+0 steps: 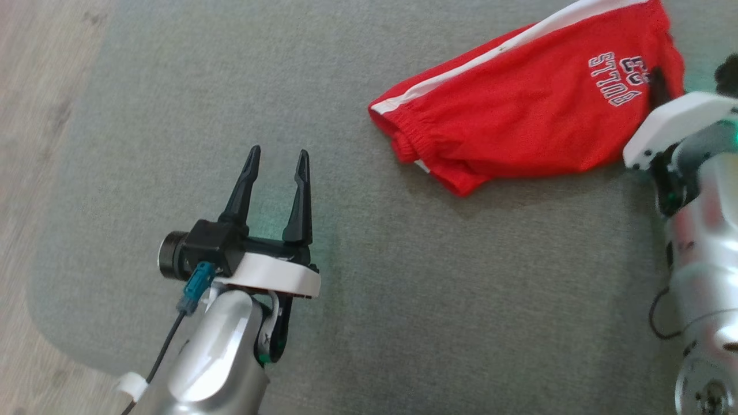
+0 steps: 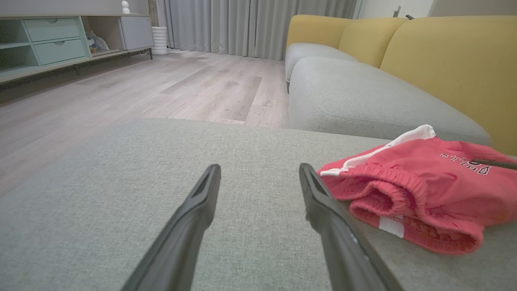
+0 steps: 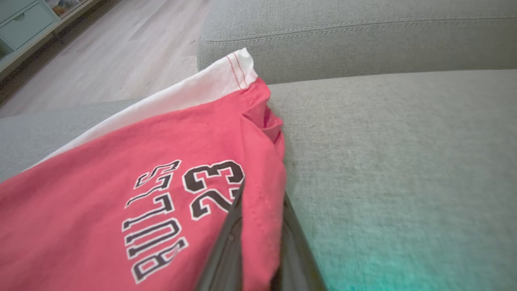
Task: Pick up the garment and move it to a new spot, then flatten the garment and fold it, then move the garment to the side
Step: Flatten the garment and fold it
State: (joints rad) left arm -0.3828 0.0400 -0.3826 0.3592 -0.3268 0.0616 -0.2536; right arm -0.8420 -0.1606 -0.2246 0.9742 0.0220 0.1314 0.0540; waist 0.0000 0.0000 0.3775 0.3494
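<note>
**Right gripper clamped on shorts hem; left gripper idle and open**

Red shorts (image 1: 519, 109) lie folded lengthwise on the grey seat cushion (image 1: 403, 300), toward the far right of the head view. A white side stripe (image 1: 507, 43) runs along the far edge. The gathered elastic waistband (image 1: 415, 124) points toward the middle of the cushion. The "BULLS 23" print (image 1: 617, 78) faces up, near the right end.

The right gripper (image 1: 657, 83) is at that printed end. In the right wrist view its two dark fingers (image 3: 230, 238) are pressed together with a fold of red cloth pinched between them, just beside the "23". The cloth edge drapes over the grip. Most of the garment rests on the cushion.

The left gripper (image 1: 278, 154) sits over bare cushion, well apart from the shorts, its fingers spread wide and holding nothing. From the left wrist view, the waistband lies just off the right-hand finger (image 2: 323, 206); I cannot tell whether they touch.

Surroundings: pale wood floor (image 2: 141, 89), a sofa with yellow backrests (image 2: 444, 60), a light green sideboard (image 2: 52, 40), grey curtains (image 2: 242, 24).
</note>
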